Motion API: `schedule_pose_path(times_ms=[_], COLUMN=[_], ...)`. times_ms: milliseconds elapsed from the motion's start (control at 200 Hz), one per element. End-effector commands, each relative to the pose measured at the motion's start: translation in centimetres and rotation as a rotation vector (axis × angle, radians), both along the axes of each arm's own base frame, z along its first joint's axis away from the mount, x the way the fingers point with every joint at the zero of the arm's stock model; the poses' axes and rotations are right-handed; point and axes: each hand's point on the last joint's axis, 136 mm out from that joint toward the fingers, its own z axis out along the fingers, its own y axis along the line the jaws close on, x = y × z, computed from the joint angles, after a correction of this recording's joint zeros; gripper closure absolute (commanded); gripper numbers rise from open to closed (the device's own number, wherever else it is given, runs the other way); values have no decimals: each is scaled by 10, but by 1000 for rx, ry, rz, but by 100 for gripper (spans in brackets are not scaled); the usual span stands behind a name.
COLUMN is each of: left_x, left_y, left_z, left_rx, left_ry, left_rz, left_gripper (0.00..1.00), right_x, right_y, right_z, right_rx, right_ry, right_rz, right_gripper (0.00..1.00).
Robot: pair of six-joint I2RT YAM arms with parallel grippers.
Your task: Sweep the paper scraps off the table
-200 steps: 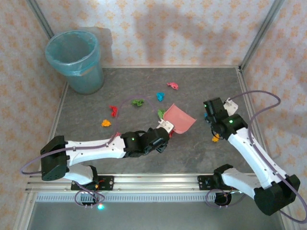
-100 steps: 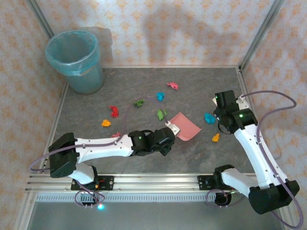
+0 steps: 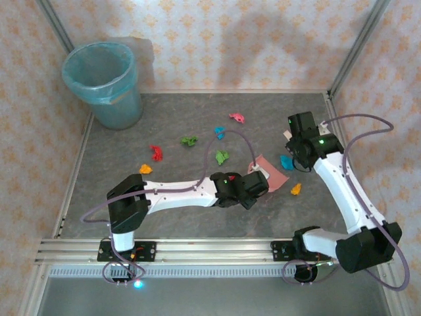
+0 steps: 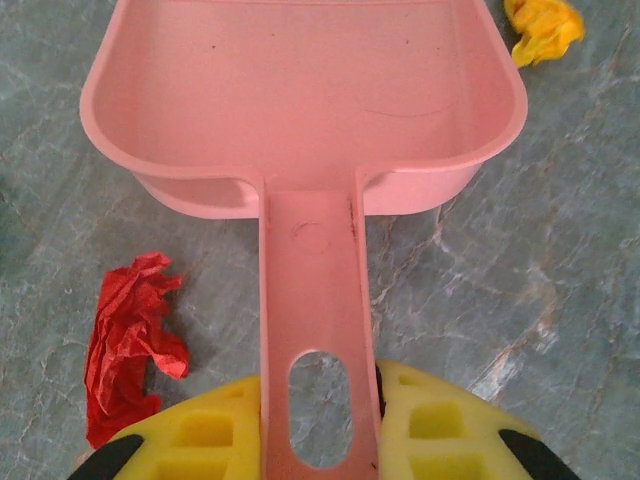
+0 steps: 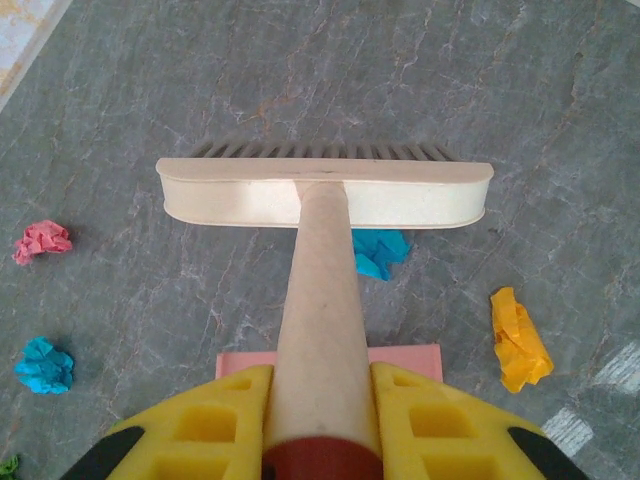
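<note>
My left gripper (image 4: 318, 420) is shut on the handle of the pink dustpan (image 4: 300, 100), which is held tilted, its handle raised off the table (image 3: 131, 197), with its mouth facing away from me. A red scrap (image 4: 130, 345) lies left of the handle and an orange scrap (image 4: 543, 28) sits off the pan's far right corner. My right gripper (image 5: 320, 420) is shut on the wooden brush (image 5: 325, 195). A blue scrap (image 5: 378, 252) lies between the brush head and the dustpan's lip (image 5: 405, 357). Several more scraps are scattered to the left (image 3: 222, 157).
A blue-lined bin (image 3: 103, 83) stands in the far left corner. Aluminium rails edge the table, and the right rail (image 3: 342, 148) runs close to my right arm. Loose scraps lie across the middle: green (image 3: 189, 140), blue (image 3: 219, 132), pink (image 3: 237, 118), red (image 3: 156, 153), orange (image 3: 145, 169).
My left arm has carried the dustpan to the right, close to the blue scrap. My right arm has swung the brush back behind that scrap. Both grips stay shut.
</note>
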Motion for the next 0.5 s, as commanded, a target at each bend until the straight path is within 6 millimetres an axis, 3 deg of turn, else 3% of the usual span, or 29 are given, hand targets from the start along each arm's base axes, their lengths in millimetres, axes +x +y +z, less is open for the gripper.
schedule_pose_path(times_ms=[0,230,490], left_x=[-3,-12,2], left_y=[4,-2,-3], left_z=[-5,-21,-43], left_rx=[32,40,17], left_ry=[3,49,42], left_rz=[-18,-65,-45], left_gripper=[100,100,100], right_x=[7,6,3], right_y=[-9,-8,-1], right_z=[13,11,7], right_rx=[-25,-7,82], right_ry=[-42,-4,-44], right_rz=[-45,-76,-63], right_gripper=[100,100,100])
